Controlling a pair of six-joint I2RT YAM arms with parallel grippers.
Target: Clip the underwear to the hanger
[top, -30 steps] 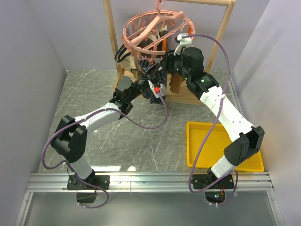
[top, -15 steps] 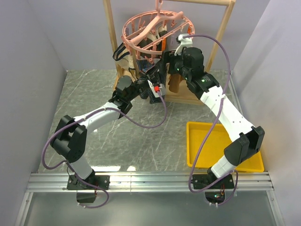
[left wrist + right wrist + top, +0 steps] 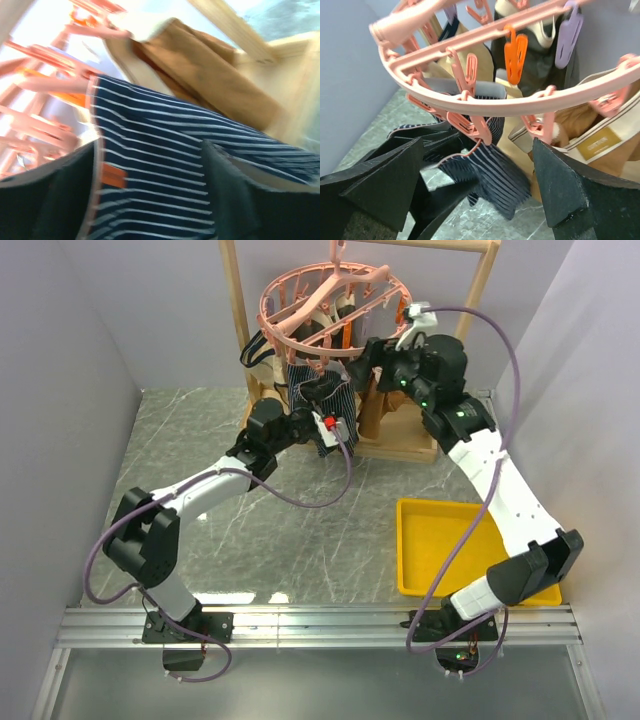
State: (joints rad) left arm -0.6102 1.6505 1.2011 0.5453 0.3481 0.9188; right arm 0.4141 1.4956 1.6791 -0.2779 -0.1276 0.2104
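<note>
The pink round hanger (image 3: 330, 302) hangs from the wooden rack. The navy striped underwear (image 3: 335, 405) dangles below the ring's front, its waistband pinched by a pink peg (image 3: 472, 126). My left gripper (image 3: 312, 392) sits just below the ring against the cloth. It is open, its dark fingers (image 3: 235, 195) spread wide over the striped underwear (image 3: 160, 150) and its orange patch (image 3: 114, 176). My right gripper (image 3: 475, 190) is open and empty, level with the hanger ring (image 3: 495, 102) and a little back from the underwear (image 3: 495, 175).
Wooden rack posts (image 3: 236, 330) flank the hanger. Tan garments (image 3: 378, 412) and a black-and-white garment (image 3: 262, 352) hang from other pegs close by. A yellow tray (image 3: 412, 540) lies on the marble table at the right.
The left jaws have opened off the underwear, which now hangs from the peg. The right gripper has opened wider and drawn back up and to the right.
</note>
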